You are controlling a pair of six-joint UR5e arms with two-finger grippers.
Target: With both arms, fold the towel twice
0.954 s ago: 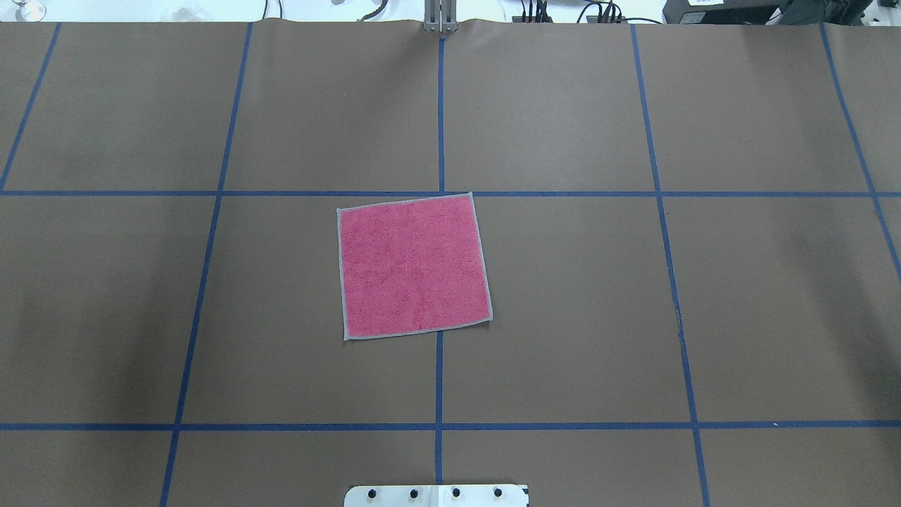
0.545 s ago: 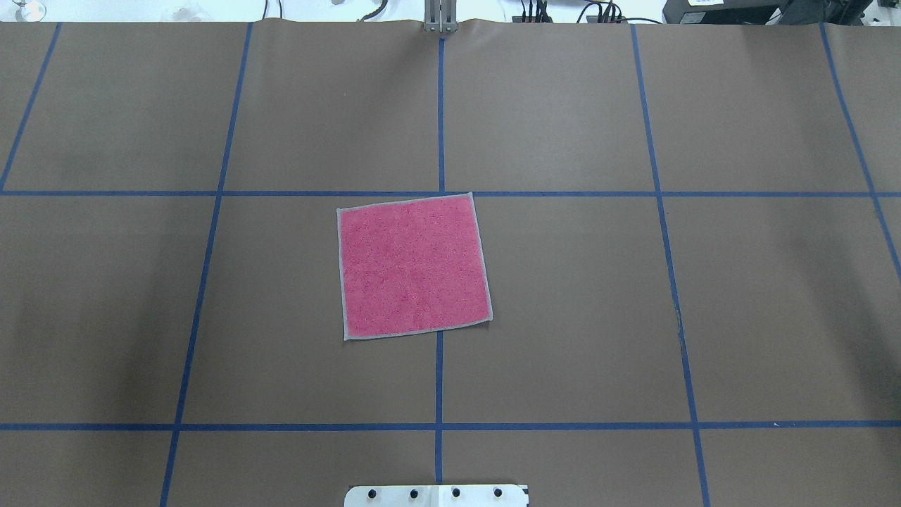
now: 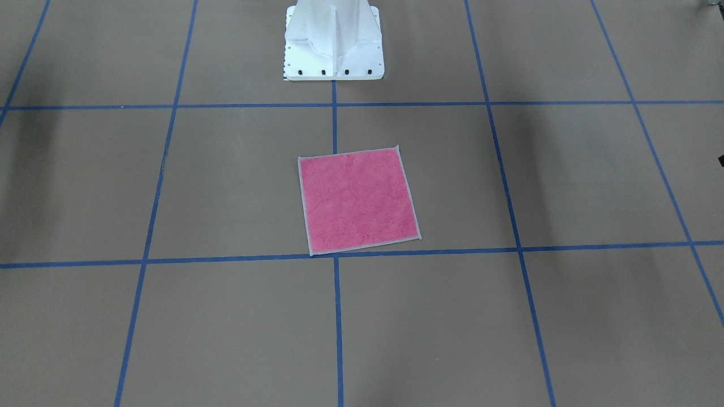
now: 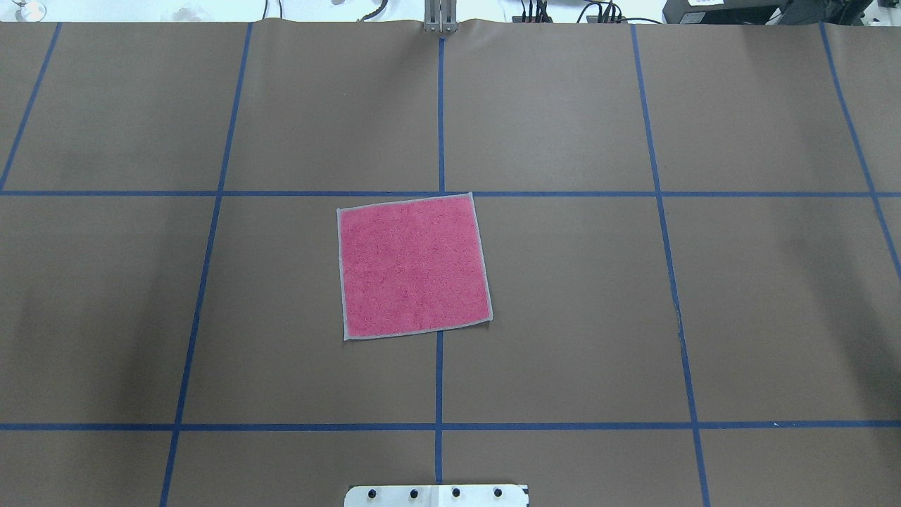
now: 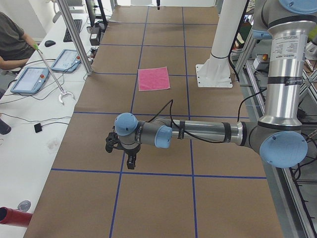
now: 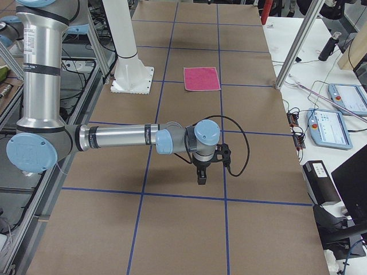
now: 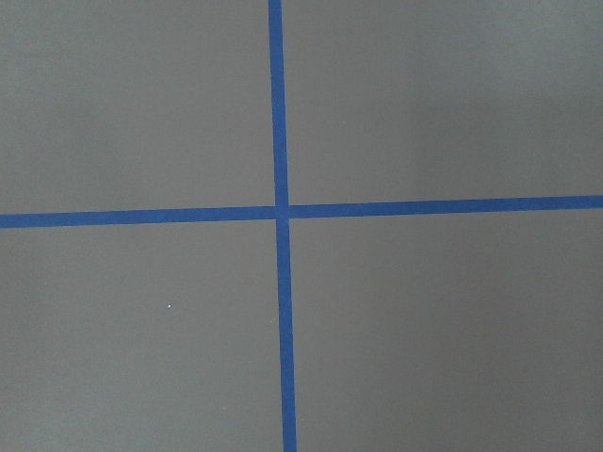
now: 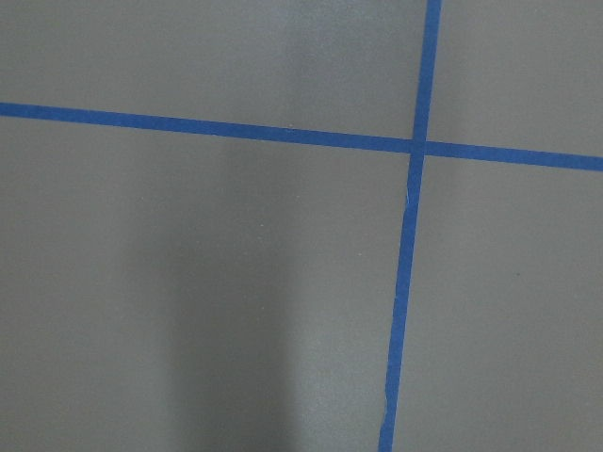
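Observation:
The towel (image 4: 414,266) lies flat and unfolded, pink face up with its pale border showing, near the table's middle; it also shows in the front view (image 3: 358,200) and both side views (image 5: 153,79) (image 6: 202,78). The left gripper (image 5: 130,162) hangs over the table far toward the robot's left end, well away from the towel. The right gripper (image 6: 201,177) hangs over the table far toward the robot's right end. Both show only in side views, so I cannot tell whether they are open or shut. Both wrist views show only brown paper and blue tape.
The white pedestal base (image 3: 334,39) stands on the near side of the towel. Blue tape lines (image 4: 439,380) grid the brown table cover. An operators' bench with tablets (image 5: 29,79) (image 6: 344,114), a grabber stick (image 5: 49,74) and a seated person (image 5: 10,39) runs along the far side.

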